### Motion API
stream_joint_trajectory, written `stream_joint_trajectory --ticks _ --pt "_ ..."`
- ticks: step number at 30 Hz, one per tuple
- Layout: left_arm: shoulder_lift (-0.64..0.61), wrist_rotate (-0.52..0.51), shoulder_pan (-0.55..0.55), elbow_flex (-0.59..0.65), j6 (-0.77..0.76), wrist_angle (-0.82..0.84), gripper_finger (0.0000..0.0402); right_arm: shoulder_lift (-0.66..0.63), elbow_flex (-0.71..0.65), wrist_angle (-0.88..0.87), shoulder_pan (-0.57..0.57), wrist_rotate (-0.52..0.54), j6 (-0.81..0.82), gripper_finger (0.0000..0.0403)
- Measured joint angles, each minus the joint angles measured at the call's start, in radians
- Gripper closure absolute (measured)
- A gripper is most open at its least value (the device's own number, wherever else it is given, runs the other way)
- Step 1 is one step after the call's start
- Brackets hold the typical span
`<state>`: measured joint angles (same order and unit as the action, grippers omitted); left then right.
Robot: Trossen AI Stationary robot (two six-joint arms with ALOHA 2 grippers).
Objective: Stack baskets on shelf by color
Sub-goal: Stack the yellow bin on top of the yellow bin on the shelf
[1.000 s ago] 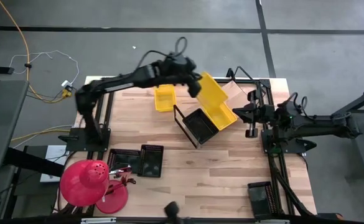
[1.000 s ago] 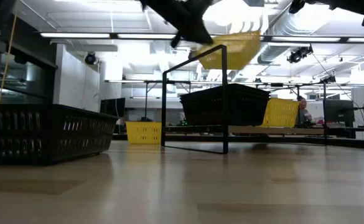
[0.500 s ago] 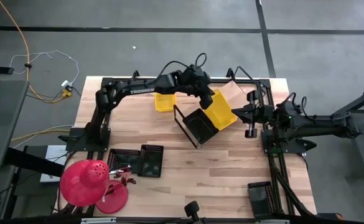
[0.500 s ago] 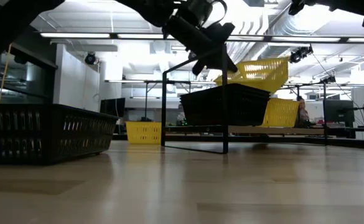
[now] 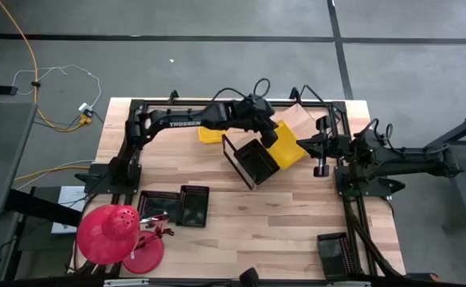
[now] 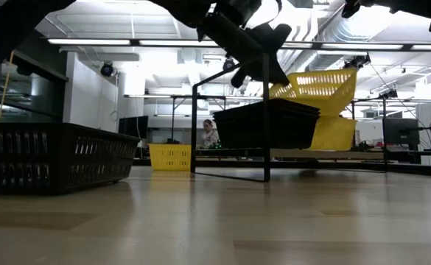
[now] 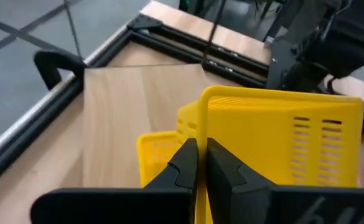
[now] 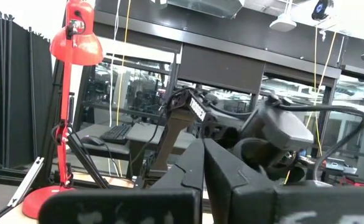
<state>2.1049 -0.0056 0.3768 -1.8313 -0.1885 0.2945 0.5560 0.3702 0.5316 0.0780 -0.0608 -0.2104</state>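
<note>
My left gripper (image 5: 262,121) (image 7: 200,163) reaches over the slanted shelf (image 5: 300,117) and is shut on a yellow basket (image 5: 285,143) (image 6: 320,90). That basket tilts steeply above a second yellow basket (image 6: 334,134) (image 7: 158,154) lying on the shelf board. A black basket (image 5: 256,160) (image 6: 267,123) sits on the shelf beside them. Another yellow basket (image 5: 208,132) (image 6: 169,156) rests on the table behind the left arm. Three black baskets (image 5: 175,206) lie on the table's near half, two at the left and one at the right. My right gripper (image 5: 321,149) (image 8: 203,163) waits shut at the table's right side. My left gripper pinches the yellow basket's rim (image 7: 201,121) between its two fingers, the rim running up between them. The fingers come slanting down from the table's left. The basket hangs tilted below them, its lower end at the yellow basket on the shelf; whether they touch I cannot tell.
A red dome-shaped lamp (image 5: 109,232) stands at the near left corner. The table's black frame rails (image 5: 346,119) run along the far and right edges. Bare wood lies between the shelf and the near edge. A person (image 6: 210,133) shows far behind the table.
My left gripper has moved down and toward the table's right, over the shelf, still shut on the yellow basket. The basket has come down from high above the shelf frame to just over the yellow basket on the board, and has tipped steeper.
</note>
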Motion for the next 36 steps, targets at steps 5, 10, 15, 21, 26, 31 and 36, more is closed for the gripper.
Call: stream_joint_trajectory --ticks 5,10,15,21,26,31,36 --pt "0.018 -0.029 -0.015 0.002 -0.015 0.007 0.0401 0.000 0.000 0.000 0.000 0.000 0.000 0.0403" --pt "0.017 -0.036 -0.012 0.001 -0.025 0.001 0.0401 0.000 0.000 -0.003 0.000 0.000 0.000 0.0403" --pt "0.017 -0.033 -0.011 0.001 -0.020 0.007 0.0388 0.000 0.000 -0.004 0.000 0.000 0.000 0.0403" --pt "0.017 -0.004 -0.012 0.001 -0.019 0.007 0.0351 0.000 0.000 -0.004 0.000 0.000 0.000 0.0403" --pt "0.017 0.028 -0.013 0.001 -0.020 0.008 0.0302 0.000 0.000 -0.004 0.000 0.004 0.000 0.0403" --pt "-0.019 0.066 -0.001 0.001 -0.010 0.033 0.0255 0.000 0.000 -0.009 0.000 0.030 0.000 0.0403" --pt "-0.146 0.102 0.043 0.001 0.032 0.133 0.0232 0.000 0.000 -0.063 0.000 0.141 0.000 0.0403"
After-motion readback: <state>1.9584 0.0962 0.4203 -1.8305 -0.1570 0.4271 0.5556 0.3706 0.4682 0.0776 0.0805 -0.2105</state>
